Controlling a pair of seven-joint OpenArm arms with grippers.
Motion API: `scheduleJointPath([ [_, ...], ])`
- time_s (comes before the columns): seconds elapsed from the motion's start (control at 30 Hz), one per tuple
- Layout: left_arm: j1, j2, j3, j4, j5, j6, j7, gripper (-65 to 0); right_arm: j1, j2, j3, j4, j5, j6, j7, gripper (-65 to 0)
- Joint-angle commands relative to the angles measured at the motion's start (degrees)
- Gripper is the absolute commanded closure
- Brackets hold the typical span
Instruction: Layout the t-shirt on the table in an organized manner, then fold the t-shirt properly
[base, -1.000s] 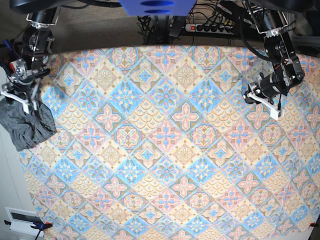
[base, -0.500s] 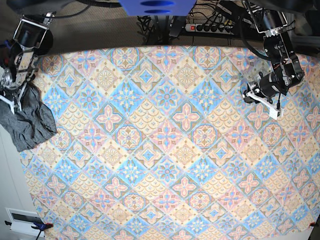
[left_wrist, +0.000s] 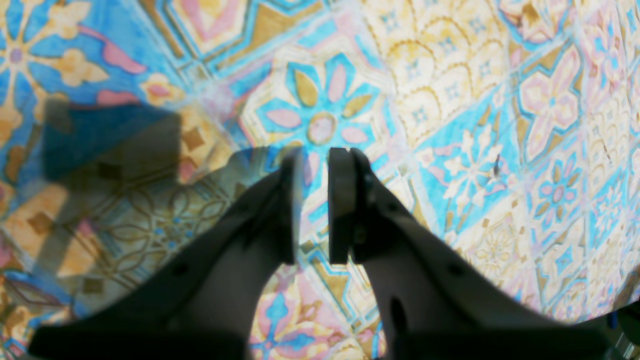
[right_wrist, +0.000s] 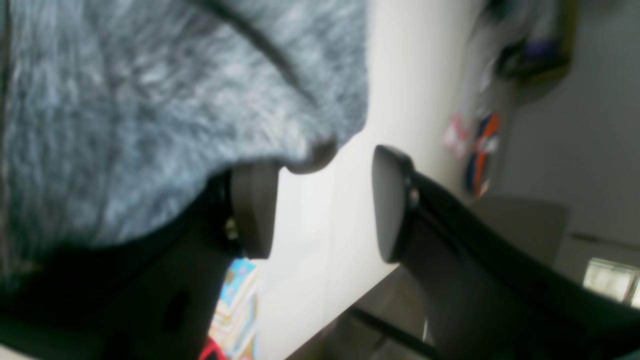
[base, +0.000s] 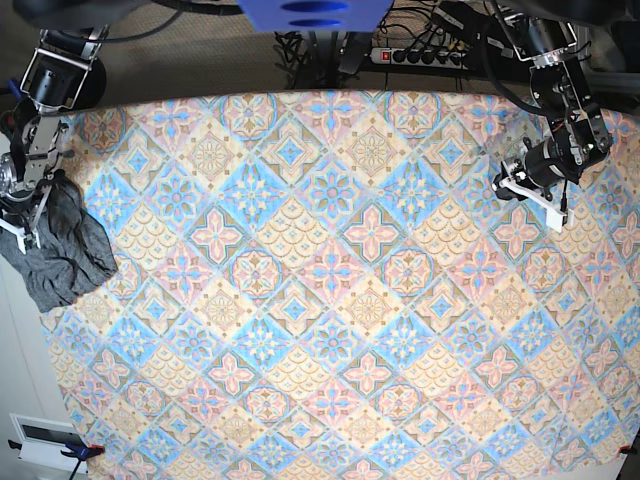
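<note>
T-shirt: t-shirt (base: 62, 252), heathered dark grey, lies crumpled in a heap at the desk's left edge toward the far corner, partly hanging past that edge.
Desk: desk (base: 330, 300) wears a cloth of blue, pink and cream diamond tiles; apart from the heap its surface shows only the pattern.
Right gripper: right gripper (right_wrist: 324, 205) sits at the t-shirt heap by the left edge; its jaws stand wide apart, grey knit lies against one finger, and nothing is clamped between them.
Left gripper: left gripper (left_wrist: 314, 200) hangs above the patterned cloth near the far right corner, jaws nearly together with a narrow gap, holding nothing.
</note>
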Motion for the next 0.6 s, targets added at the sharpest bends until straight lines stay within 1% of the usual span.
scheduleJointPath([
  [0.0, -0.51, -0.89, -0.39, 0.98, -0.51, -0.23, -0.60, -9.2, -1.25, 1.30, 0.46, 1.31, -0.39, -0.55, -0.54, -28.8],
  [0.23, -0.51, -0.89, -0.39, 0.98, -0.51, -0.23, -0.51, -9.2, -6.87, 0.77, 0.46, 7.73, -0.39, -0.55, -0.62, -28.8],
  [0.33, -0.51, -0.89, -0.39, 0.98, -0.51, -0.23, -0.42, -9.2, -9.33, -1.34, 0.46, 9.40, -0.39, -0.55, -0.54, -28.8],
  [0.43, -0.51, -0.89, -0.39, 0.98, -0.51, -0.23, -0.42, -9.2, -11.00, -1.87, 0.46, 11.42, -0.39, -0.55, -0.27, -28.8],
  [0.57, -0.51, -0.89, -0.30, 0.98, -0.51, -0.23, -0.42, -9.2, -11.88, -3.54, 0.37, 12.39, -0.39, -0.46, -0.10, -28.8],
])
